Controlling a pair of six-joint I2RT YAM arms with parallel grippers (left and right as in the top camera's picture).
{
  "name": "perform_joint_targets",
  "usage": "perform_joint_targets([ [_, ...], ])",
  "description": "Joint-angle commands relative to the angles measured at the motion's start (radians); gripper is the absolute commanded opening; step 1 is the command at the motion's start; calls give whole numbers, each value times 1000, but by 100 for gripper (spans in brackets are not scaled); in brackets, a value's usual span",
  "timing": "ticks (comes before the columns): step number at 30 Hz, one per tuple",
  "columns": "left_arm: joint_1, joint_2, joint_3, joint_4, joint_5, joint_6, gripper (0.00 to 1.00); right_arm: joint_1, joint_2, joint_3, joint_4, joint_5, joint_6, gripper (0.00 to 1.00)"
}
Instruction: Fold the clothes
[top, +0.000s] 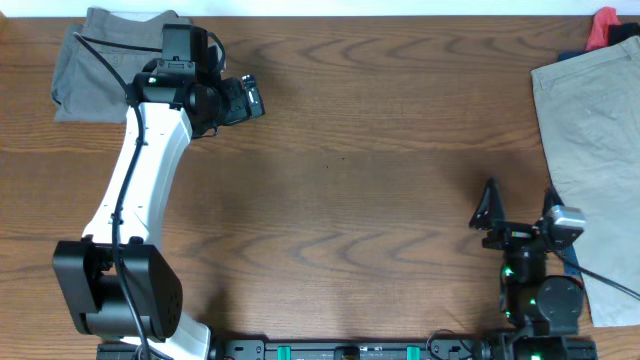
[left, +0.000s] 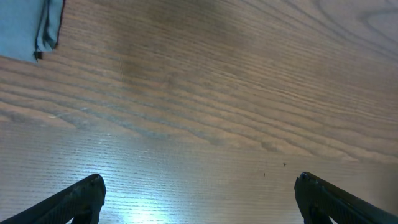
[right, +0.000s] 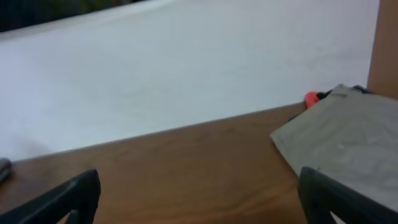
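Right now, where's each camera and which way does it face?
Overhead: above the table, looking straight down; shows left gripper by the grey garment, right gripper near the khaki trousers.
Left wrist: looks down at bare wood; own open fingertips, grey garment's corner top left.
Right wrist: low, facing the far table edge; own fingertips.
Shared: overhead and right wrist see the khaki trousers and red item.

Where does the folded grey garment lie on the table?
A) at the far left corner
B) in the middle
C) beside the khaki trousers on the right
A: the grey garment sits at the far left corner of the table, far from the khaki trousers.
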Motion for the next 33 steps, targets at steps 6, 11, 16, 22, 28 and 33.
perform_joint_targets([
  [6, 3, 1, 5, -2, -2, 17, 98, -58, -19, -114, 84, -105, -73, 99],
  [11, 3, 1, 5, -2, -2, 17, 98, -86, -94, -114, -27, -185, -235, 99],
  [16, 3, 1, 5, -2, -2, 17, 98, -85, -157, -114, -173, -170, -259, 99],
  [22, 3, 1, 5, -2, -2, 17, 98, -85, -162, -114, -173, -166, -259, 99],
  [28, 3, 1, 5, -2, -2, 17, 98, -85, -161, -114, -173, -166, -259, 99],
  [33, 3, 1, 5, -2, -2, 17, 98, -85, -161, -114, -173, -166, -259, 99],
])
